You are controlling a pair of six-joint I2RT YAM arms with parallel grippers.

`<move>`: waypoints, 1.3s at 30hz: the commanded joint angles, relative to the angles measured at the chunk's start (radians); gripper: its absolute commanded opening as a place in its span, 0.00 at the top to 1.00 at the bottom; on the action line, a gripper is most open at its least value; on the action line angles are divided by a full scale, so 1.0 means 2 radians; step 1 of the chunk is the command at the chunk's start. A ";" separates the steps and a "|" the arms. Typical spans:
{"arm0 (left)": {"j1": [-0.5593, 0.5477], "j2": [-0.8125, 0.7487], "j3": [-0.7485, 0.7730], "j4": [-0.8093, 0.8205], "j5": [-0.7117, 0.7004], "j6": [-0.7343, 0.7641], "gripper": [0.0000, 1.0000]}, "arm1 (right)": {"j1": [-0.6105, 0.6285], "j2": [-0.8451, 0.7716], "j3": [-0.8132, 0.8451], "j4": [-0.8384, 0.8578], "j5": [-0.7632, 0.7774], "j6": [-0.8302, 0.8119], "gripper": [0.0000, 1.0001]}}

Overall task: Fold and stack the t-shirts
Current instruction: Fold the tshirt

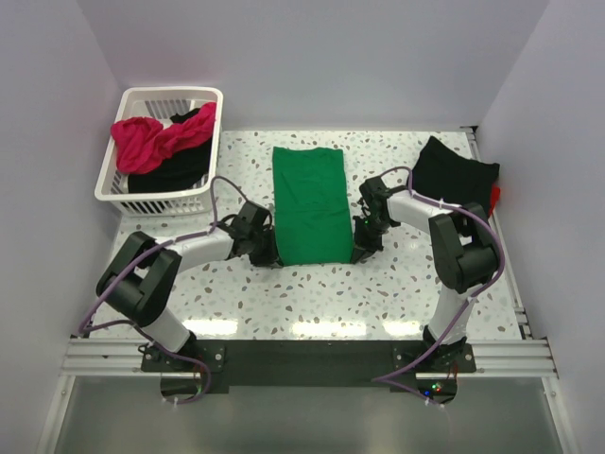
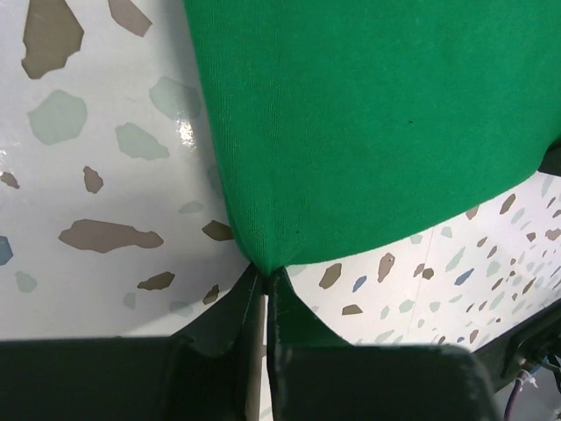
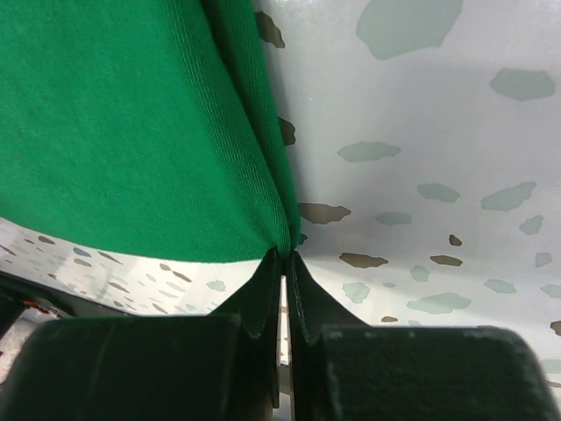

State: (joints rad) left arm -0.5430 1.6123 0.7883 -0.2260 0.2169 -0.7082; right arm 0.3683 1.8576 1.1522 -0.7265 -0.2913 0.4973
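The bright green t-shirt (image 1: 311, 202) lies on the speckled table as a long narrow folded strip. My left gripper (image 1: 268, 248) is shut on its near left corner, and the pinched cloth shows in the left wrist view (image 2: 263, 267). My right gripper (image 1: 363, 248) is shut on its near right corner, and that pinch shows in the right wrist view (image 3: 283, 252). A folded black t-shirt (image 1: 456, 170) lies at the back right with a red one (image 1: 494, 196) showing under its right edge. A magenta-pink t-shirt (image 1: 146, 142) and a black one (image 1: 175, 170) fill the basket.
The white slatted basket (image 1: 115, 189) stands at the back left. White walls close in the table on three sides. The arm bases sit on a rail (image 1: 302, 355) at the near edge.
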 commanded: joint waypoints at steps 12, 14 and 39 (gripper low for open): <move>-0.007 -0.012 -0.001 -0.047 -0.054 0.007 1.00 | 0.002 -0.025 0.014 -0.029 0.046 -0.004 1.00; -0.008 -0.014 -0.001 -0.049 -0.054 0.006 1.00 | 0.002 -0.022 0.014 -0.030 0.049 -0.004 1.00; -0.025 -0.192 -0.003 -0.208 -0.019 -0.022 1.00 | 0.035 -0.215 -0.054 -0.122 0.034 0.015 1.00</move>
State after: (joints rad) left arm -0.5903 1.2839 0.7868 -0.5297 0.1726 -0.7399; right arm 0.4305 1.5051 1.0592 -0.8818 -0.2531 0.5095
